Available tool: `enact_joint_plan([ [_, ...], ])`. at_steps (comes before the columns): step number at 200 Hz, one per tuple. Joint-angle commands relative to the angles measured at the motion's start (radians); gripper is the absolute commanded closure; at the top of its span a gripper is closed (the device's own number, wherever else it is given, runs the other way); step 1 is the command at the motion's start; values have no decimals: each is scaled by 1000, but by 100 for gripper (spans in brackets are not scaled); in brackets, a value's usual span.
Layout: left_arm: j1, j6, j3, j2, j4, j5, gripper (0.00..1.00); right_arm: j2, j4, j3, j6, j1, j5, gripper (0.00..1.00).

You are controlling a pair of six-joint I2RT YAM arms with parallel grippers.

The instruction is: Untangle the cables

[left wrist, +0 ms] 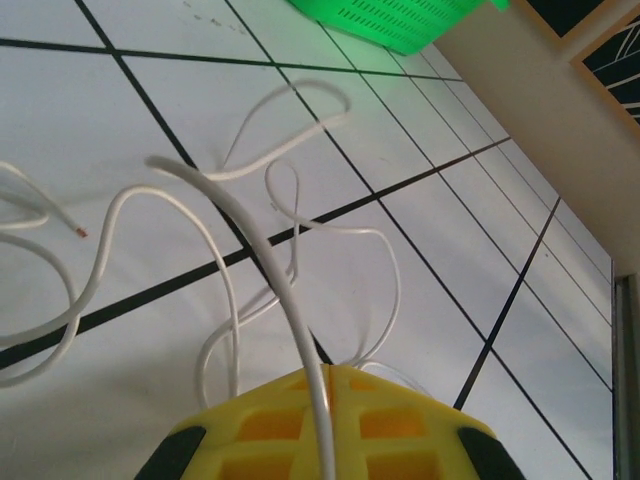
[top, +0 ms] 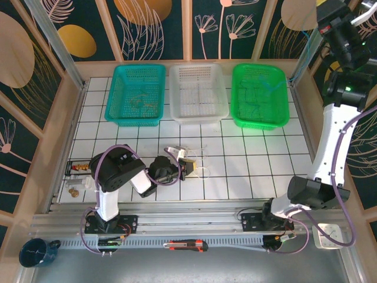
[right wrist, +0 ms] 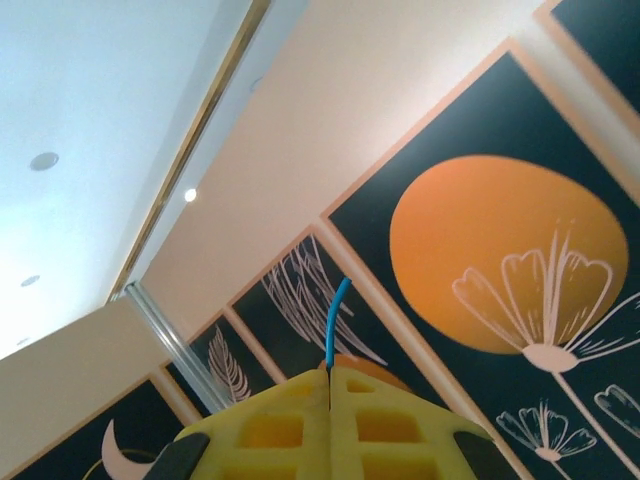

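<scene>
My left gripper (left wrist: 335,372) has its yellow jaws shut on a whitish cable (left wrist: 262,250) that arches up and away to the left. More thin whitish cables (left wrist: 375,260) lie in loose loops on the white tiles just beyond it. From above, the left gripper (top: 187,167) sits low over the tiles near the middle front, next to these pale loops (top: 204,170). My right gripper (right wrist: 328,372) is shut on a blue cable (right wrist: 335,318), whose short end sticks out above the jaws; it points up at the wall panels. The right arm (top: 344,88) is raised high at the back right.
Three baskets stand along the back: teal (top: 135,115), white (top: 197,115) and green (top: 259,121); the green one (left wrist: 400,25) also lies beyond the left gripper. A box cutter (top: 185,244) rests on the front rail. Small parts (top: 76,168) sit at the left edge.
</scene>
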Motion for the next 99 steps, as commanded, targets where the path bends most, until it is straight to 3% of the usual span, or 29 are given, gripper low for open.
enact_joint_plan([
  [1,-5,-17,-18,29,77,0,100,2,67,36,52,-28,-25,100],
  [36,-5,-31,-4,12,80,24,99,-31,98,-53,46,-24,-49,100],
  [69,-4,-25,16,-82,7,58,42,-96,133,-183,38,-22,-72,100],
  [99,-4,17,44,-210,-120,96,18,-167,163,-310,25,10,-94,100],
])
